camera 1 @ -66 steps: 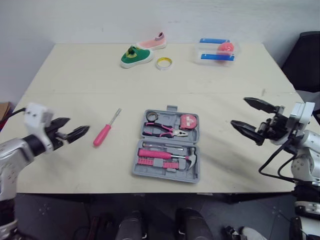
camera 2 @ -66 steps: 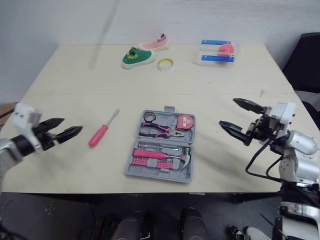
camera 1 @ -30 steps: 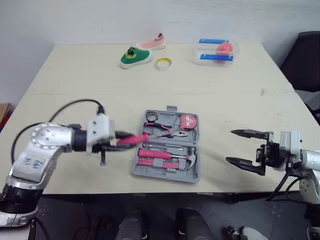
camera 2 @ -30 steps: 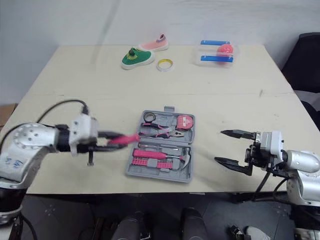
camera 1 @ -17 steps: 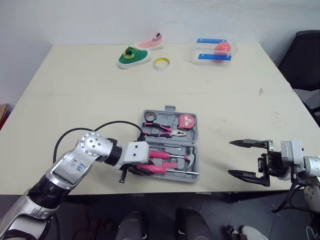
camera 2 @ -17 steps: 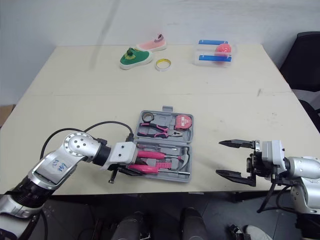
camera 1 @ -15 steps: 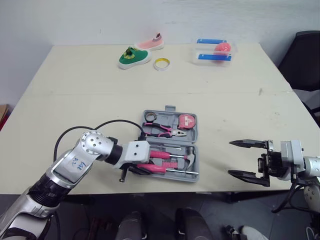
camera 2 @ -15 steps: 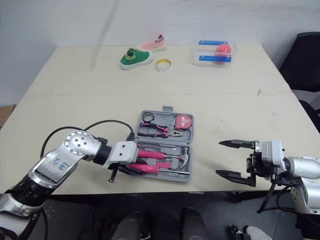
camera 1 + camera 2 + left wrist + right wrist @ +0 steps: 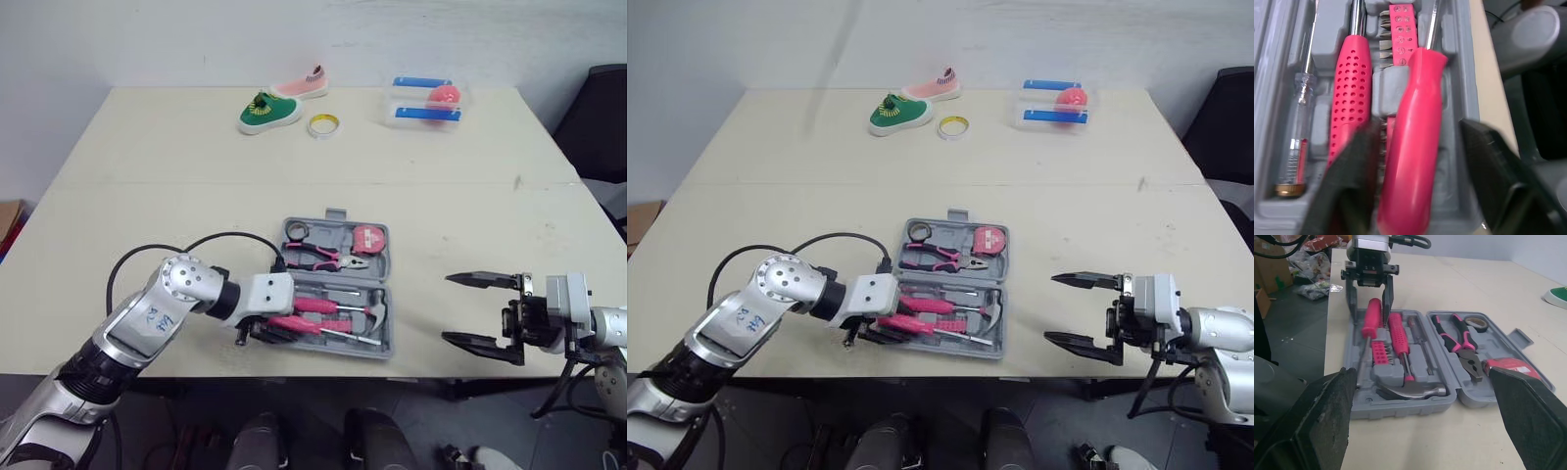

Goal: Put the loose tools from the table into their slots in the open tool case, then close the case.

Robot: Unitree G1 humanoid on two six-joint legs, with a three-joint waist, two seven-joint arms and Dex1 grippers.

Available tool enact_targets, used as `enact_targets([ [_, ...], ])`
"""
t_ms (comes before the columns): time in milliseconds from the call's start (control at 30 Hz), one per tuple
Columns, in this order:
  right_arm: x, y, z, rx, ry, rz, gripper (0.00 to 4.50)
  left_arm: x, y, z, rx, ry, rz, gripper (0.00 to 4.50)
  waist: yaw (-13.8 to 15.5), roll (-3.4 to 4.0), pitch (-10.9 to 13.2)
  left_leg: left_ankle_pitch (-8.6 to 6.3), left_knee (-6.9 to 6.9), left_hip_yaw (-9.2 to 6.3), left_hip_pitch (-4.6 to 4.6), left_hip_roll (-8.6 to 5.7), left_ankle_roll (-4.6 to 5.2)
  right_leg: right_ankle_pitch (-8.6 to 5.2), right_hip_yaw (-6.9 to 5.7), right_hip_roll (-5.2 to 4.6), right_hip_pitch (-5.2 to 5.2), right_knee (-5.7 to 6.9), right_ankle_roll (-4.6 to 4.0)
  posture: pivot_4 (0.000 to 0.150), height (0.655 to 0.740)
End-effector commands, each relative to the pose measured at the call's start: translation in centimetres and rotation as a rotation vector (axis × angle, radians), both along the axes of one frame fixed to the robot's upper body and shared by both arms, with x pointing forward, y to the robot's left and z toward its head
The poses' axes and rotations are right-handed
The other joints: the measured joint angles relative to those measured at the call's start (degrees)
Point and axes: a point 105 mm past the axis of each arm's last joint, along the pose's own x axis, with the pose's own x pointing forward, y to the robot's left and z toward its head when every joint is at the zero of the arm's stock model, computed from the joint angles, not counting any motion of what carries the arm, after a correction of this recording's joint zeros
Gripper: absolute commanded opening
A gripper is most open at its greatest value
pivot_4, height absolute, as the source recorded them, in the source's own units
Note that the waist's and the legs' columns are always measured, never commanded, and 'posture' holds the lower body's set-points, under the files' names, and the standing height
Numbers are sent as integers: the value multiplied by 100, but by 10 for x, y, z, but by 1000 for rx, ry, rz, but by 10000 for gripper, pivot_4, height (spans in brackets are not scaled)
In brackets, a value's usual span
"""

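On the pale counter (image 9: 147, 196) the open tool case (image 9: 1400, 410) sits near the front edge, with the pink screwdriver (image 9: 1410, 147) lying in its nearest slot, long axis along that edge. The left fingers (image 9: 1347, 181) straddle its handle, spread with a gap on one side, apparently not clamping, so backing straight off along that axis should clear it; the right fingers (image 9: 482, 280) hang wide apart and empty, well right of the case.
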Motion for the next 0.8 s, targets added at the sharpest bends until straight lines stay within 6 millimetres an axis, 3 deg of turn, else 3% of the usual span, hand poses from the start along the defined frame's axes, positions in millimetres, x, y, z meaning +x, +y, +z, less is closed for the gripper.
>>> enact_targets([
  [33, 1, 4, 5, -4, -23, 14, 45000, -3, -10, 34, -127, -50, -64, 28846, 1, -1, 1, 0, 4, 0, -2, 0, 0, 0, 0, 0, 0, 1, 0, 1500, 7400],
  [267, 3, 4, 3, -2, -21, 0, 45000, 4, -8, 51, -311, -78, -63, 28846, 0, -1, 1, 1, 6, -3, 0, -1, 0, 0, -2, 2, 3, 3, 0, 1500, 7400],
  [333, 4, 3, 2, 0, -23, -11, 45000, 0, -7, 45, -342, -45, -70, 23449, -2, -1, 0, 1, 9, -3, -1, -1, 0, 0, -4, 2, 5, 3, 1, 1500, 7400],
  [500, 5, 1, -4, 0, -16, -33, 45000, -1, -12, 26, -370, -32, -60, 3083, 0, -1, 0, 1, 9, -3, 2, 0, 0, 0, -4, 2, 8, 3, 0, 1500, 7400],
  [533, 5, 0, -5, 1, -15, -36, 45000, -2, -13, 20, -361, -23, -51, 708, 0, -1, 0, 1, 10, -3, 3, -1, 1, 1, -3, 1, 8, 3, 1, 1500, 7400],
  [800, 4, -1, -11, 7, -2, -50, 45000, 0, -15, -19, -274, 13, -25, 708, 2, -1, 0, 0, 10, -6, 4, 0, 2, 1, -6, -1, 11, 3, 1, 1500, 7400],
])
